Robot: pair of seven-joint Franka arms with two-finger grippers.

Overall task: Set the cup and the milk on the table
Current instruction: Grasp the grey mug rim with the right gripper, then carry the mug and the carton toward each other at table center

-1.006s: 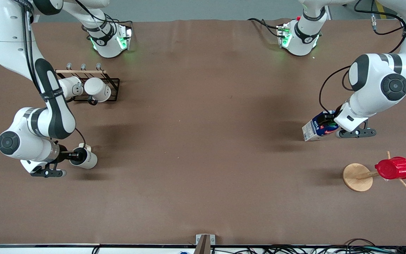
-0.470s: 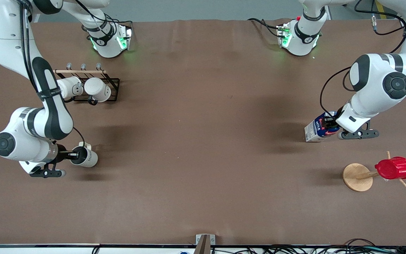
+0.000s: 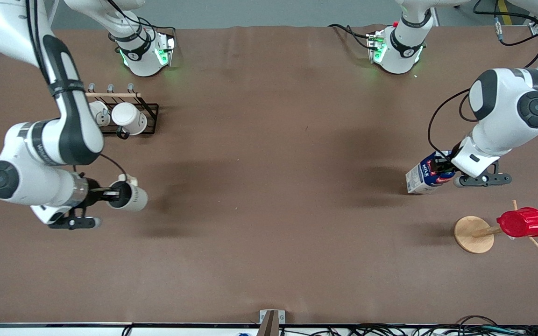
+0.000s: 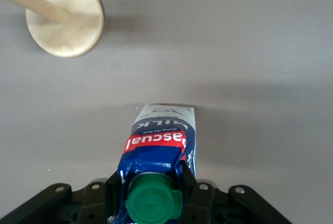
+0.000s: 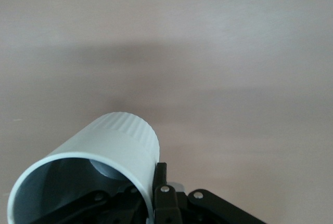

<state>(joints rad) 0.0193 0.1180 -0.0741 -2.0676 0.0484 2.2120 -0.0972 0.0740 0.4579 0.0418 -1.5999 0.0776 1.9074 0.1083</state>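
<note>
The right gripper (image 3: 112, 195) is over the right arm's end of the surface (image 3: 269, 186). Its fingers are closed on the rim of the cup (image 3: 131, 197), one inside the wall and one outside. The cup is held clear of the surface, its shadow lying apart from it. Its long axis is roughly vertical: the open mouth faces the gripper and the base points down toward the surface. The small loop handle sits on the cup's side toward the robot bases. In the right wrist view the cup (image 5: 88, 177) shows a grey interior and fine ribbing near the base, with the right gripper (image 5: 151, 195) clamped on the rim.

The left gripper (image 3: 442, 165) is over the left arm's end of the surface. Its fingers are closed on the upper part of the milk (image 3: 425, 173), at either side of the green cap. In the left wrist view the milk (image 4: 158, 156) lies between the fingers (image 4: 192, 195) of the left gripper (image 4: 154, 198). The carton's long axis is roughly vertical, cap toward the gripper and bottom down toward the surface. The bottom appears to be at or just above the surface; contact cannot be confirmed.
</note>
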